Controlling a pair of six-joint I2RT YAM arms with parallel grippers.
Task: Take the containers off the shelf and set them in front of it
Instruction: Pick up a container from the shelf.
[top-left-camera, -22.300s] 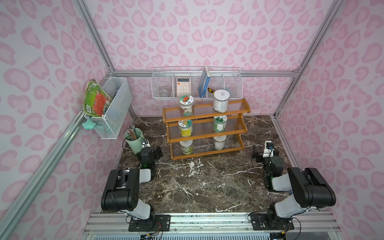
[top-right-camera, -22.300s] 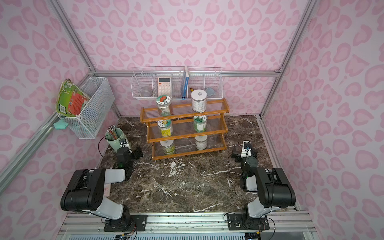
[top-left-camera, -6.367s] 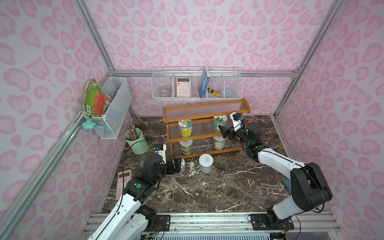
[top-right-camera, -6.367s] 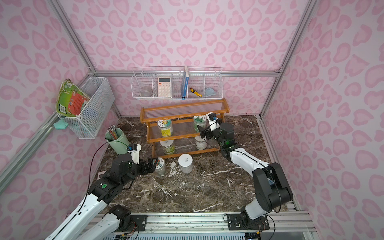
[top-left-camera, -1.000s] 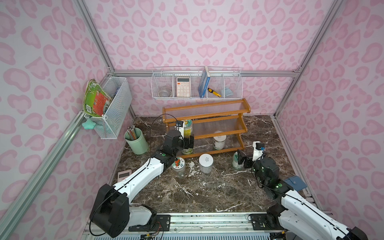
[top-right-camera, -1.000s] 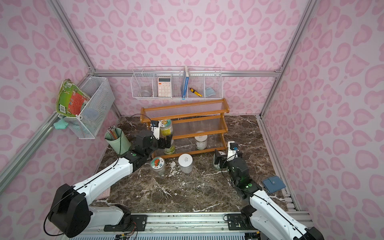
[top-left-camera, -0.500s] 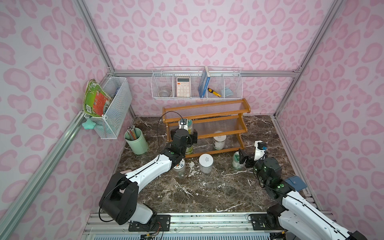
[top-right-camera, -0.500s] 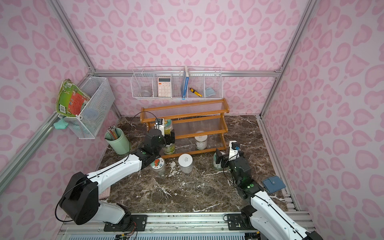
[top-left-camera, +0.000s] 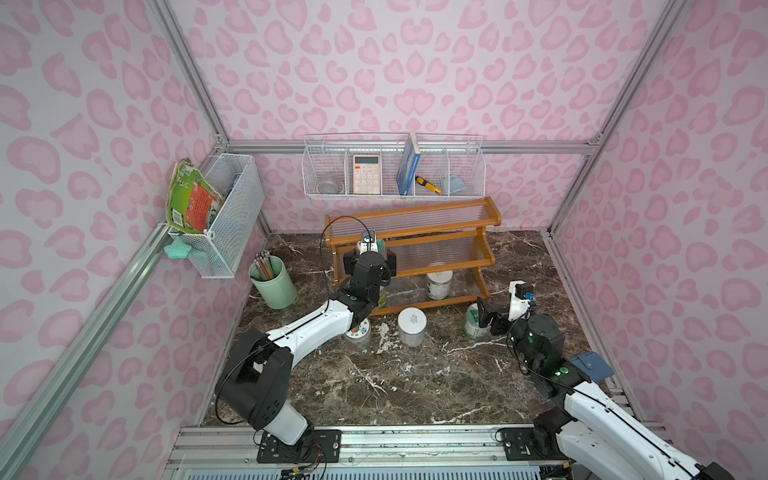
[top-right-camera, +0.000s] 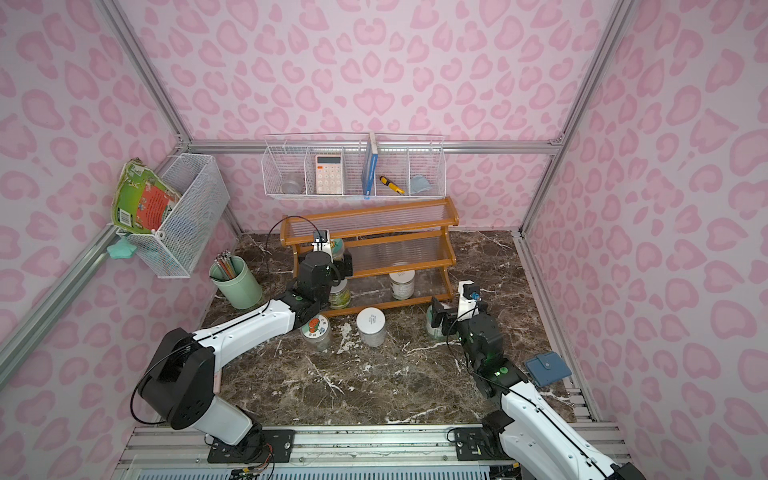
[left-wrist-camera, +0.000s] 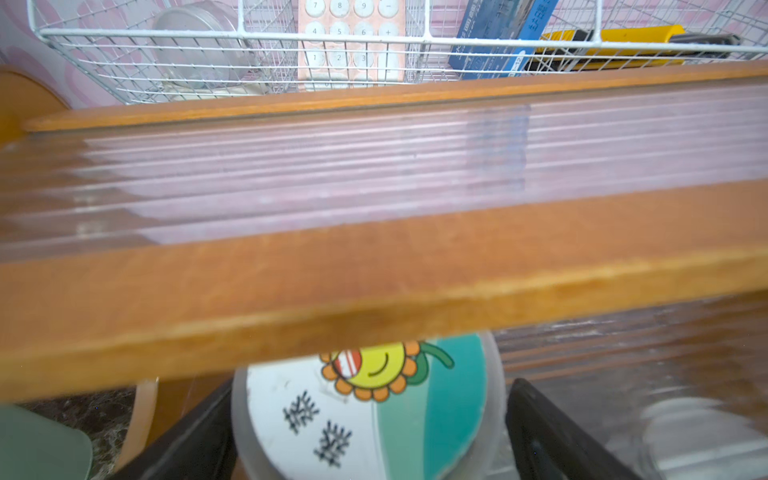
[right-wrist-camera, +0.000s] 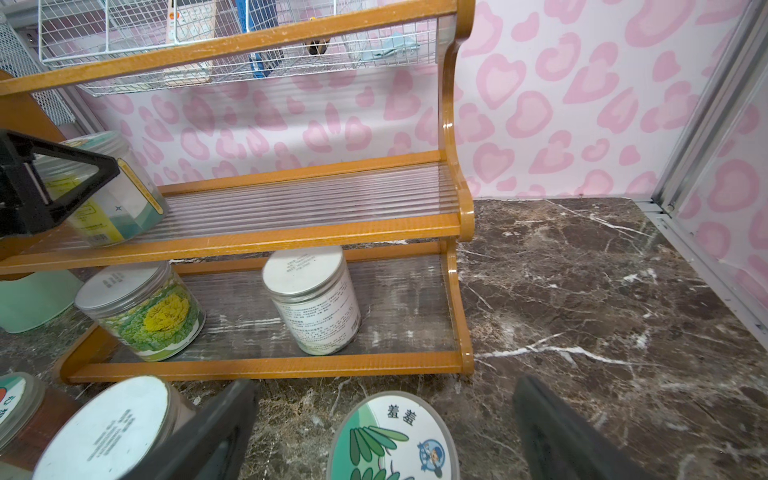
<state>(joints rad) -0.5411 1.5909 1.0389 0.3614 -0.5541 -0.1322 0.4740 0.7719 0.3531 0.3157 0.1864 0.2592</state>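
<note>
The orange-brown shelf (top-left-camera: 491, 214) stands at the back. My left gripper (top-left-camera: 370, 255) is open at the middle tier. Its black fingers (left-wrist-camera: 199, 432) straddle a sunflower-stickered container (left-wrist-camera: 365, 411), hidden mostly in both top views. On the bottom tier stand a cabbage-stickered container (right-wrist-camera: 145, 316) and a plain one (top-left-camera: 438, 282). Three containers stand on the table in front: a cartoon-lidded one (top-left-camera: 358, 332), a plain one (top-left-camera: 411, 326) and a green-stickered one (right-wrist-camera: 395, 440). My right gripper (top-left-camera: 482, 320) is open above and short of that last container.
A mint-green pencil cup (top-left-camera: 274, 282) stands left of the shelf. White wire baskets hang on the back wall (top-left-camera: 392, 166) and the left wall (top-left-camera: 224, 212). A blue wallet (top-left-camera: 590, 365) lies by the right wall.
My left gripper has swung from the shelf's left front onto the middle tier and now straddles the sunflower container. The right gripper has moved up and towards the green-stickered container.
</note>
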